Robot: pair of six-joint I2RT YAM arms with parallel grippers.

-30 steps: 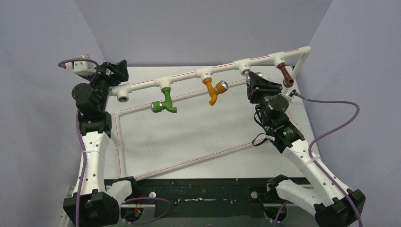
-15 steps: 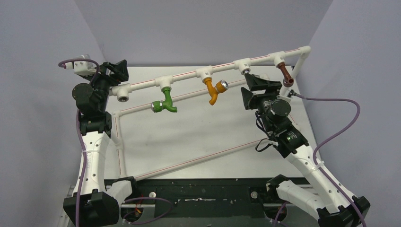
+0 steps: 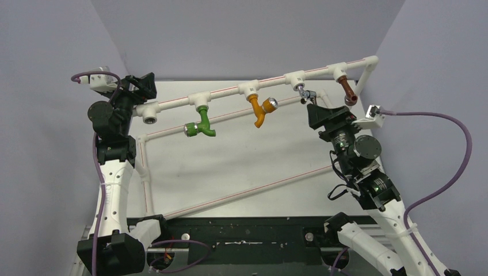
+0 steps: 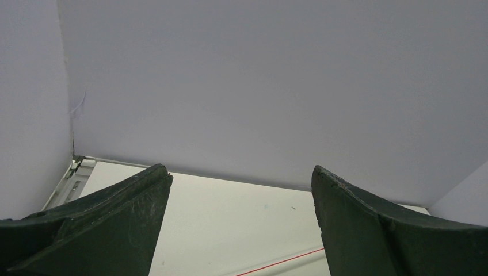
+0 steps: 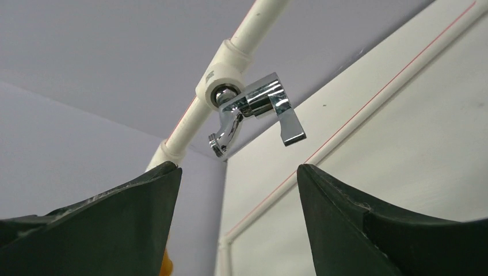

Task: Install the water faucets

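Note:
The chrome water faucet (image 3: 305, 94) hangs from a tee of the raised white pipe (image 3: 224, 95), between an orange tap (image 3: 260, 112) and a brown tap (image 3: 347, 90). A green tap (image 3: 200, 125) hangs further left. My right gripper (image 3: 315, 108) is open just in front of the chrome faucet and apart from it. In the right wrist view the faucet (image 5: 256, 112) sits in its tee (image 5: 221, 77) beyond my open right gripper (image 5: 239, 172), with nothing between the fingers. My left gripper (image 3: 145, 82) stands open and empty by the pipe's left end, facing the wall (image 4: 241, 178).
An empty tee socket (image 3: 149, 119) ends the pipe at the left, below my left gripper. Low white pipes with red lines (image 3: 247, 192) cross the table. Grey walls close in the back and both sides. A purple cable (image 3: 437, 184) loops beside the right arm.
My right gripper has opened, let go of the chrome faucet and drawn back toward the near right; the faucet stays in its tee. The left arm has not moved.

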